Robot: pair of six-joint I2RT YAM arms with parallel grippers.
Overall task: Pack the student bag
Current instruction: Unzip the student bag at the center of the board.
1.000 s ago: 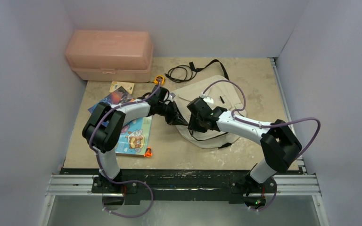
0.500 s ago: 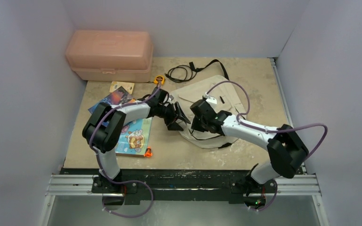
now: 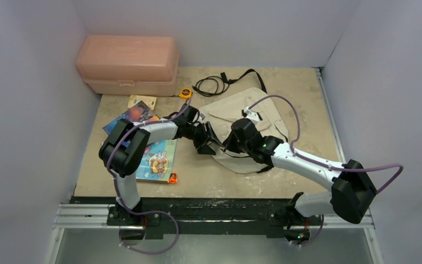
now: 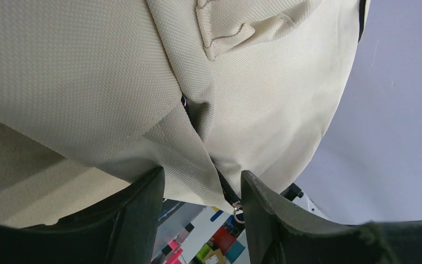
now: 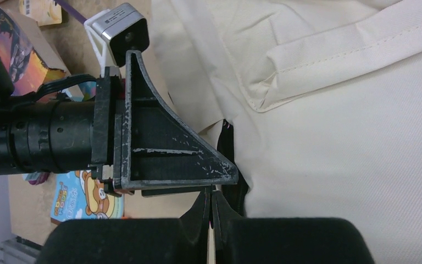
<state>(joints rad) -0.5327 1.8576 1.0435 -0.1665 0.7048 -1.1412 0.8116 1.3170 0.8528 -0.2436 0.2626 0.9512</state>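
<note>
The beige student bag [image 3: 253,110] lies flat at the table's middle right. My left gripper [image 3: 211,144] is at its left edge, open, and its fingers straddle a fold of the bag fabric [image 4: 88,82] and a black zipper [image 4: 225,192] with a metal pull ring [image 4: 235,209]. My right gripper [image 3: 228,146] comes in from the right to the same edge. In the right wrist view its jaws [image 5: 211,192] are pressed shut right under the left gripper's black finger [image 5: 165,148], beside the bag [image 5: 335,137]. I see nothing clearly held between them.
A pink plastic box [image 3: 127,63] stands at the back left. Picture books [image 3: 156,157] and a card [image 3: 142,102] lie left of the bag, with a small orange item [image 3: 172,179] near the front. A yellow tape measure [image 3: 185,93] and a black cable [image 3: 211,84] lie behind.
My left gripper has gone from shut to open at the bag's edge. My right gripper has shut, and it has risen a little.
</note>
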